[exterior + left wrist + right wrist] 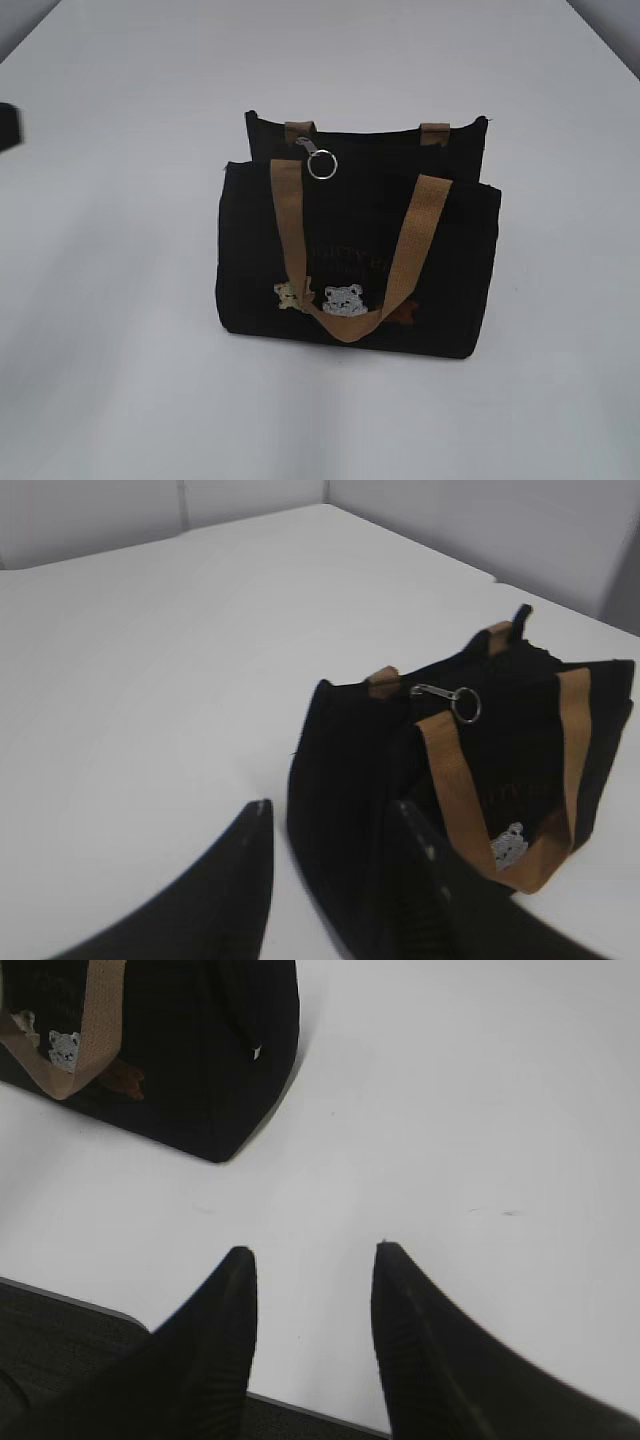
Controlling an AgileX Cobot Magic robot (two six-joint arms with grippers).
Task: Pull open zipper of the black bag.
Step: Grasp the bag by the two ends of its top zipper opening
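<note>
While both claws stand apart with nothing between them, neither one touches the black bag [357, 250], so the coming move depends on which arm is nearer to the key-ring pull [322, 165]

At the bottom of the left wrist picture, the left gripper [335, 825] has its two dark fingers spread, and the right one of them overlaps the lower corner of the bag, which lies just beyond, toward the centre right of that frame. From there the ring sits up and to the right, near the top edge of the bag, hanging beside the metal slider [430, 690]. The zipper [450, 675] runs along the top of the bag, from the near left end toward the upper right of the frame, so its long axis goes away from this claw at a slant

At the bottom of the right wrist picture, the right gripper [312, 1270] is also spread and empty over the white table [450, 1110]. The bag is only in the upper left corner of that frame, well apart from it, and the ring is not visible there

In the exterior picture the bag stands in the middle, with the ring on its upper left part. I judge the left arm is nearer to the pull, and the slider would have to travel toward the right end of the bag
</note>
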